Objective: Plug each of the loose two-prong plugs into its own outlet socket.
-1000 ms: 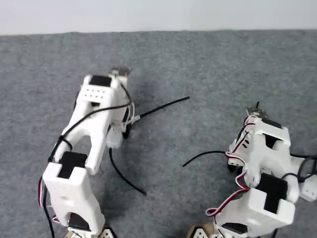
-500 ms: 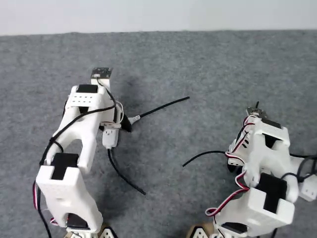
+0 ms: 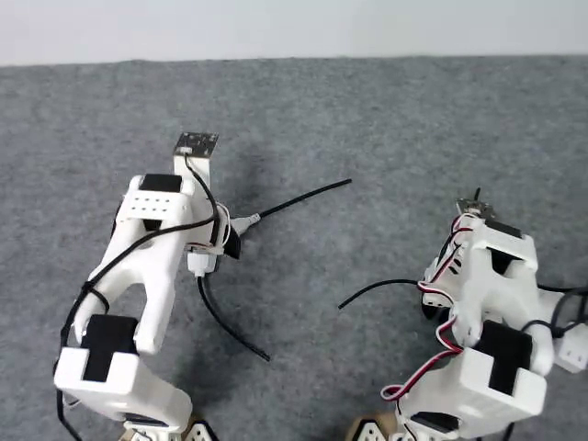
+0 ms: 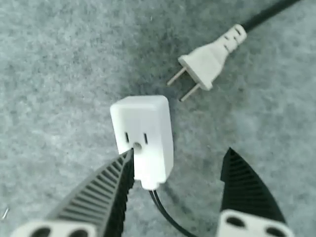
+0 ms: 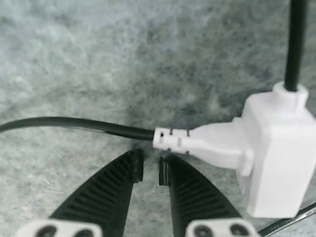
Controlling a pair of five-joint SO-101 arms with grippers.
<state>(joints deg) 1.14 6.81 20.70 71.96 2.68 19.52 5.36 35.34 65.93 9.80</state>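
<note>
A white outlet socket (image 4: 143, 138) lies on the grey carpet with its slots facing up, between the fingers of my left gripper (image 4: 180, 153), which stands open around it; one finger (image 4: 111, 187) touches its edge. A loose white two-prong plug (image 4: 207, 61) lies just beyond it, prongs toward the socket. In the high view this plug (image 3: 243, 221) and socket (image 3: 200, 262) lie beside the left arm (image 3: 156, 248). A second plug (image 5: 197, 140) sits pushed into another white socket (image 5: 276, 153). My right gripper (image 5: 150, 165) is slightly open and holds nothing, just short of that plug's cord end.
Black cords trail across the carpet: one (image 3: 303, 197) from the loose plug toward the middle, one (image 3: 230, 322) from the left socket, one (image 3: 377, 287) by the right arm (image 3: 487, 312). Bare carpet (image 3: 367, 119) stretches to the far side.
The left arm has drawn back and lowered over the socket, its wrist shifting left and back again. The right arm, plugs and cords have kept still.
</note>
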